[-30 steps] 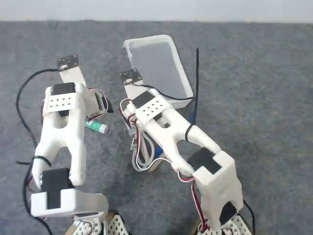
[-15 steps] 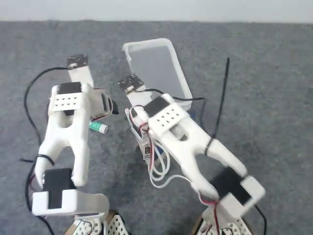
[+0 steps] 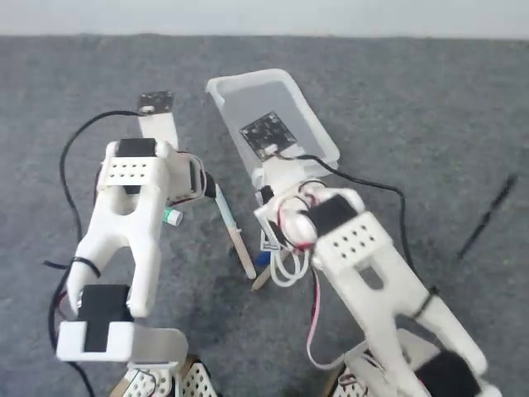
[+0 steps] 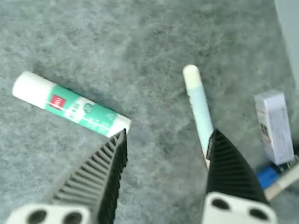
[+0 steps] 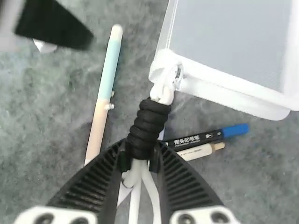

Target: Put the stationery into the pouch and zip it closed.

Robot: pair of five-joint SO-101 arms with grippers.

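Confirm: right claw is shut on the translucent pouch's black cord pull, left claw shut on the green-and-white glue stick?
No: the left wrist view shows the left claw open, the green-and-white glue stick lying free beside it. The right claw does grip the black cord pull.

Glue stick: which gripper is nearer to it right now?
Left. The left gripper, open, hangs just beside the glue stick, one finger at its end. The right gripper is off at the pouch, shut on the black pull cord of its zipper.

Left claw [image 4: 168,135] spread wide, pointing down, right claw [image 5: 140,148] clamped on black cord [image 5: 148,120]
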